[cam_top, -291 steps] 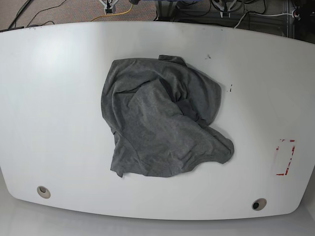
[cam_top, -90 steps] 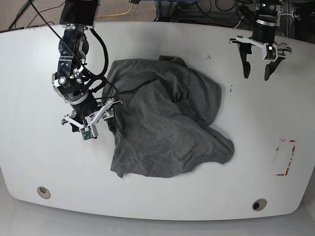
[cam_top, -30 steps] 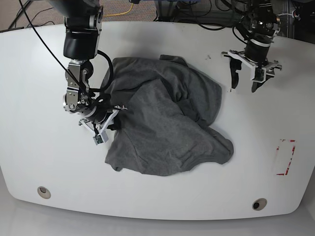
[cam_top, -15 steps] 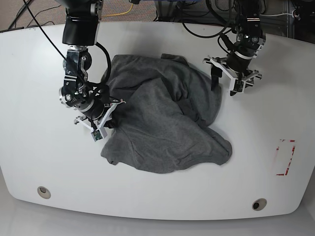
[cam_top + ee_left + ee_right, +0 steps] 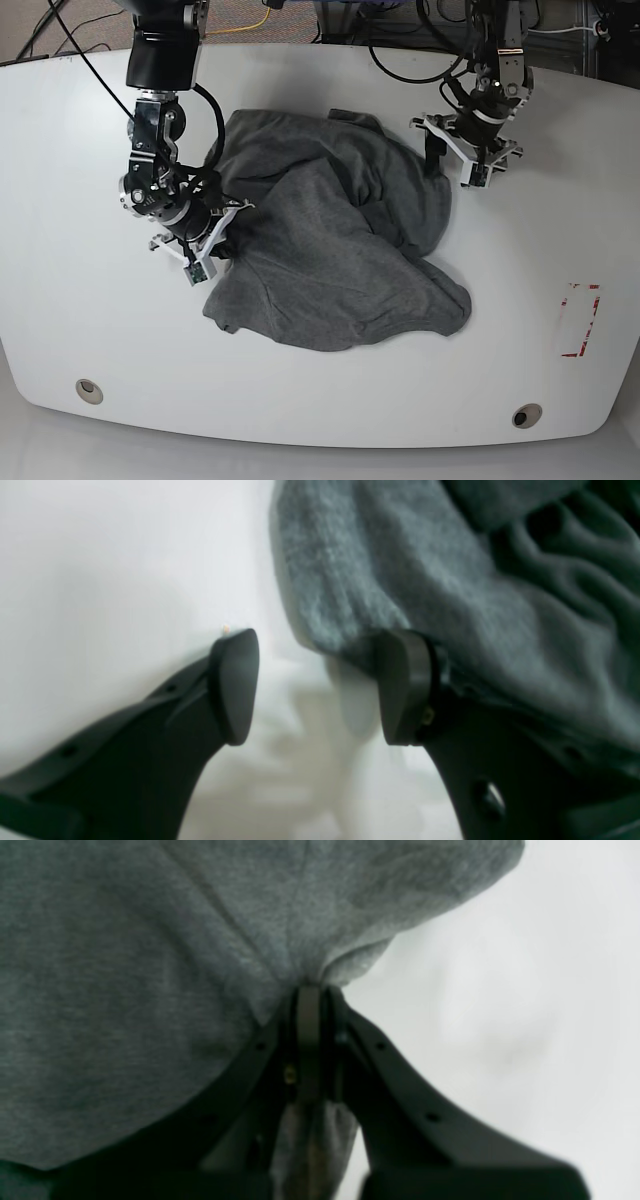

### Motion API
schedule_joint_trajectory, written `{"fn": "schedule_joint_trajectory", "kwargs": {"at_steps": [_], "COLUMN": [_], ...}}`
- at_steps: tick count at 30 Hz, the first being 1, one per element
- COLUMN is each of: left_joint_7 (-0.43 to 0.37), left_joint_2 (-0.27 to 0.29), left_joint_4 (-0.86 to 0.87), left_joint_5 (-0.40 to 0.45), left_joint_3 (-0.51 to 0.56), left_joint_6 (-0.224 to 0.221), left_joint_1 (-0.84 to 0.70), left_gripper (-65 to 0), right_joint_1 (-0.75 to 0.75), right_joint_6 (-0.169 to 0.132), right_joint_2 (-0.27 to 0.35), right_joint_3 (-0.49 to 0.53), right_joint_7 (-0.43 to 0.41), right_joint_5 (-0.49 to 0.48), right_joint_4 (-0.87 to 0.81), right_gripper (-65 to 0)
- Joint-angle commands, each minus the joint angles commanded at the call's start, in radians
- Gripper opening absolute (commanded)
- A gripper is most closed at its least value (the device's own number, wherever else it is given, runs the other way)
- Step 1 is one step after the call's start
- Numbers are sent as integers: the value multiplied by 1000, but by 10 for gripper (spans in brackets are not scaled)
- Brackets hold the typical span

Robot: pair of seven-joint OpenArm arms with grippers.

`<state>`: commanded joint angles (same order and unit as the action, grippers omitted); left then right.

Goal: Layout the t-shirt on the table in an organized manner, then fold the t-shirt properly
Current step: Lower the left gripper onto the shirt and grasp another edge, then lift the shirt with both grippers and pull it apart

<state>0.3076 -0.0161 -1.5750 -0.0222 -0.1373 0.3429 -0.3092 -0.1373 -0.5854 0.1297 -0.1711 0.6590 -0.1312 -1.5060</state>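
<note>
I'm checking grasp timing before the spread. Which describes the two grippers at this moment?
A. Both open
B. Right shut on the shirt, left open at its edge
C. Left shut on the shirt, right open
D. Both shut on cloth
B: the right gripper pinches a fold of the t-shirt, while the left gripper stands open at the cloth's edge.

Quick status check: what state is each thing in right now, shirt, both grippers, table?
t-shirt: crumpled in a heap, not laid out, not folded.
right gripper: shut on a pinch of the t-shirt's edge.
left gripper: open, at the shirt's edge, one of its fingers against the cloth, the other over bare table.
table: bears the t-shirt near its middle.
</note>
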Motion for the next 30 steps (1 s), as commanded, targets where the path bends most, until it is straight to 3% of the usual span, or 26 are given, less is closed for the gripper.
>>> {"fn": "schedule_joint_trajectory", "kwargs": {"at_steps": [6, 12, 20, 30], "left_joint_7": [0, 0, 0, 2], "left_joint_2": [-6, -6, -8, -74], "left_joint_4": [63, 126, 123, -97], "left_joint_5": [0, 2, 0, 0], "left_joint_3": [74, 104, 107, 80], "left_joint_6": [0, 0, 0, 0], "left_joint_1": [35, 78, 94, 74], "left_gripper": [-332, -650, -650, -650], "right_joint_1": [14, 52, 97, 117], "right_joint_6": [0, 0, 0, 0], "right_joint_2": [0, 0, 3, 6], "right_joint_3": [0, 0, 0, -5], "right_joint_7": [0, 0, 2, 80], "right_joint_5": [0, 0, 2, 3], "right_joint_4": [-37, -118, -226, -425], "right_gripper": [-650, -650, -650, -650]}}
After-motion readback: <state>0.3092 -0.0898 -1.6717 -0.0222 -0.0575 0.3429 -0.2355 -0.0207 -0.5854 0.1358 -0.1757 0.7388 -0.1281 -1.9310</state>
